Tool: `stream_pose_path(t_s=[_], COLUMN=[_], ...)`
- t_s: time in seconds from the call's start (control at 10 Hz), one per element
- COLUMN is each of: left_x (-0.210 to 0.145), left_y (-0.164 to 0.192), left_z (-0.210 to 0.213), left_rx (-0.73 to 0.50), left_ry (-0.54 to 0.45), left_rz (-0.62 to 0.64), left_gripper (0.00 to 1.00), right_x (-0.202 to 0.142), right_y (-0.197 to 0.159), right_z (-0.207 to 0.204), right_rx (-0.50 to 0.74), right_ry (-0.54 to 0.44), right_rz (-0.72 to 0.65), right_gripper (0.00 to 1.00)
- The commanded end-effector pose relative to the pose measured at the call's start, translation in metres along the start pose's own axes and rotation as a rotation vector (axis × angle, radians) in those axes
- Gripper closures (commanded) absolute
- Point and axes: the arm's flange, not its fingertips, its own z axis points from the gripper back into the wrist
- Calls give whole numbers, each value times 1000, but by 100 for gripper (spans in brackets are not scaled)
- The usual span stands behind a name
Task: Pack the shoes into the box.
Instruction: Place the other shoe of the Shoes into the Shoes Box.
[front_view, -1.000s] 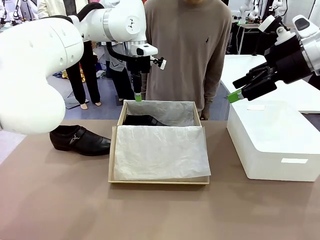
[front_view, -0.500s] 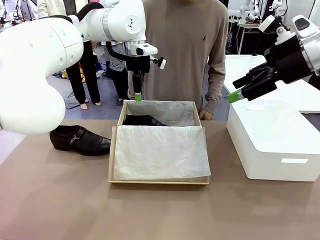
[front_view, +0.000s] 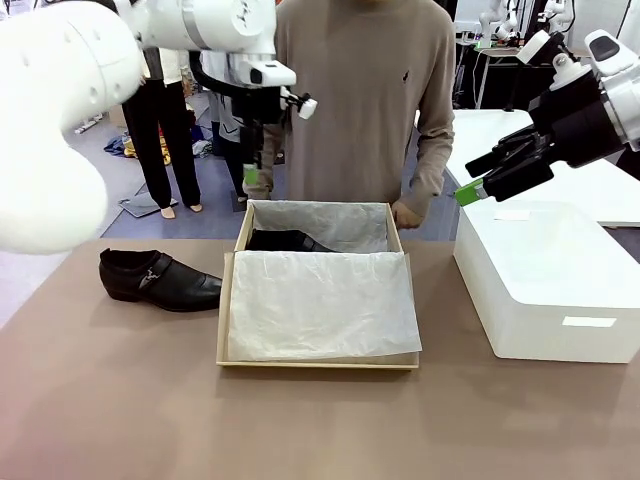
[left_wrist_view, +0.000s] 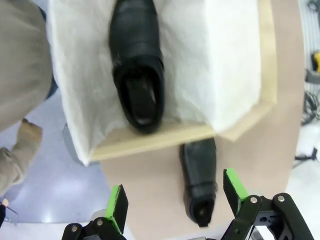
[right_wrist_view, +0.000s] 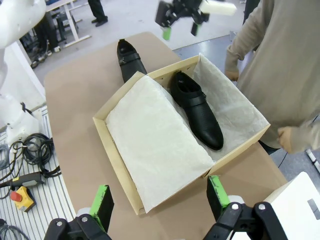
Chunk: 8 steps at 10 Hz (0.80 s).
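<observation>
Green pads (left_wrist_view: 117, 207) stand wide apart on the left pincer (left_wrist_view: 176, 197) (nothing held). Below it one shoe (left_wrist_view: 200, 185) lies on the brown surface (left_wrist_view: 150, 190); just beyond, the other shoe (left_wrist_view: 137, 75) rests inside the box (left_wrist_view: 150, 142). The right pincer (front_view: 468, 192), equally wide and empty, hangs over a white block (front_view: 540, 290) beside the box.

White arms (front_view: 70, 90), black right hand (front_view: 468, 180) — green pads (right_wrist_view: 101, 199)
</observation>
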Motion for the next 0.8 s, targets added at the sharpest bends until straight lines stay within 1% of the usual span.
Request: stream_pose_path(t_s=[0.0,0.2,0.5,0.6,0.7], left_x=[-42,-83,-127,-139,-149], left_y=[-30,-40,-51,-50,-49], left_z=[-3,6,10,10,8], left_rx=[-22,126,208,253,260], left_ry=[69,19,-25,-24,-41], left_rz=[-82,16,148,158,138], left_gripper=[0,0,0,0,0], right_x=[0,0,0,0,0], right_y=[-3,-3,-3,-3,-3], right_z=[-2,-2,-2,-2,-2], right_rx=[18,18,18,18,18], right_ry=[-28,-28,-28,-28,-28], right_rz=[20,20,20,20,20], right_gripper=[0,0,0,0,0])
